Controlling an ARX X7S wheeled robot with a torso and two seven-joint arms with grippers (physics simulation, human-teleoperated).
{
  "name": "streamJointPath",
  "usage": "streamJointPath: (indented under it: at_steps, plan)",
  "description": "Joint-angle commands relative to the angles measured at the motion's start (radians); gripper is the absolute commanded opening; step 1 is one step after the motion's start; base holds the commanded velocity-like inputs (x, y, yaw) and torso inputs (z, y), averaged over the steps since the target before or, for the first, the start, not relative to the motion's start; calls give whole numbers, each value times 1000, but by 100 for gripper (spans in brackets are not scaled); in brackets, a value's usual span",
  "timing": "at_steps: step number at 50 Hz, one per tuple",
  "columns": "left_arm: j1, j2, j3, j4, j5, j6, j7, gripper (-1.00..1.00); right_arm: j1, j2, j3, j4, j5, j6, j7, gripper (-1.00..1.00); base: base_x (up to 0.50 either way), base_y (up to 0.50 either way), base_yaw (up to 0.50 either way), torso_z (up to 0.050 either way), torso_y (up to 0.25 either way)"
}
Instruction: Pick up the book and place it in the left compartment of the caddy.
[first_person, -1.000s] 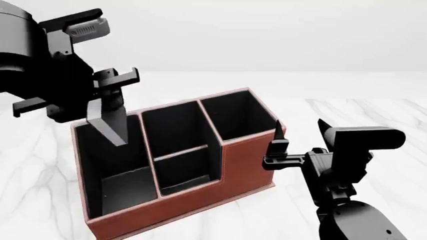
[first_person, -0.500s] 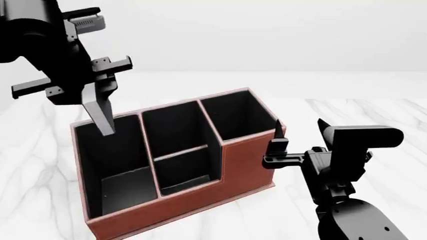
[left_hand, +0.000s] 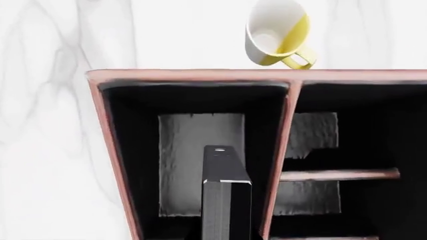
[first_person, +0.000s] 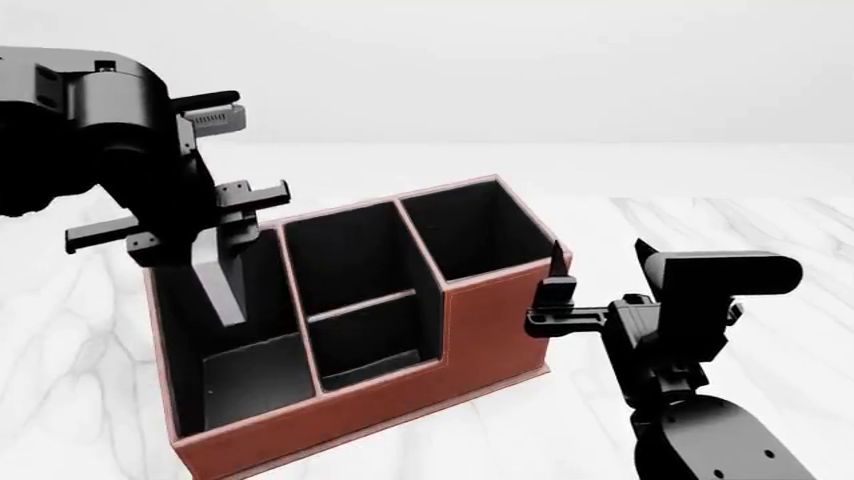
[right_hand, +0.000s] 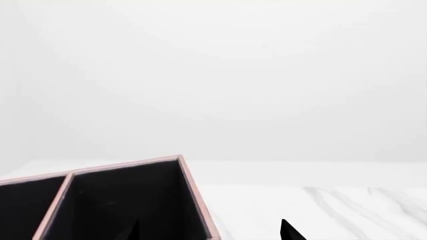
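The reddish-brown caddy (first_person: 400, 400) stands on the white marble table. Above its left compartment (first_person: 254, 375) my left gripper (first_person: 200, 240) is shut on the dark grey book (first_person: 220, 285). The book hangs nearly upright, its lower end dipping below the rim inside that bay. In the left wrist view the book (left_hand: 225, 200) points down at the grey floor of the left compartment (left_hand: 193, 150), close to the divider wall of the caddy (left_hand: 280, 150). My right gripper (first_person: 597, 268) stands open beside the caddy's tall right end, with nothing between its fingers; its fingertips (right_hand: 287, 231) straddle that corner.
A white and yellow mug (left_hand: 277, 32) lies on the table just beyond the caddy's far wall. The two short middle bays (first_person: 360, 300) and the tall square bay (first_person: 474, 235) hold nothing. Apart from the mug, bare marble (first_person: 721, 220) surrounds the caddy.
My left arm lifted the book up and to the left, then brought it back down and right. The book's lower end now sits inside the left compartment. The right arm has not moved.
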Motion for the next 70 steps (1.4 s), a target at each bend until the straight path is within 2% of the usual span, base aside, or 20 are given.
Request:
streamJointPath:
  at_steps: [1, 9, 16, 19, 37, 45, 57, 70]
  plan:
    - [46, 26, 14, -52, 67, 11, 82, -100, 3, 3, -7, 6, 1, -2, 6, 100, 0, 0, 0, 0, 0]
    - [64, 90, 45, -189, 126, -44, 188, -100, 12, 3, -10, 13, 5, 0, 9, 100, 0, 0, 0, 2, 1]
    - [46, 213, 127, -452, 232, -151, 379, -100, 14, 6, 0, 8, 15, 2, 12, 100, 0, 0, 0, 0, 1]
    - [56, 222, 164, -466, 225, -151, 399, -100, 5, 7, -2, 11, 12, -9, 11, 100, 0, 0, 0, 0, 0]
    - [74, 241, 616, -467, -67, -81, 531, -100, -3, 10, -10, 42, 8, -37, 7, 100, 0, 0, 0, 0, 1]
    - [62, 253, 778, -467, -168, -66, 599, -100, -7, 12, -15, 52, 6, -50, 6, 100, 0, 0, 0, 0, 1]
    - [84, 265, 966, -467, -280, -25, 679, -100, -5, 14, -10, 51, 18, -46, 12, 100, 0, 0, 0, 1, 1]
    - [97, 278, 1096, -468, -363, -9, 732, -100, -10, 17, -14, 64, 17, -65, 9, 100, 0, 0, 0, 0, 2]
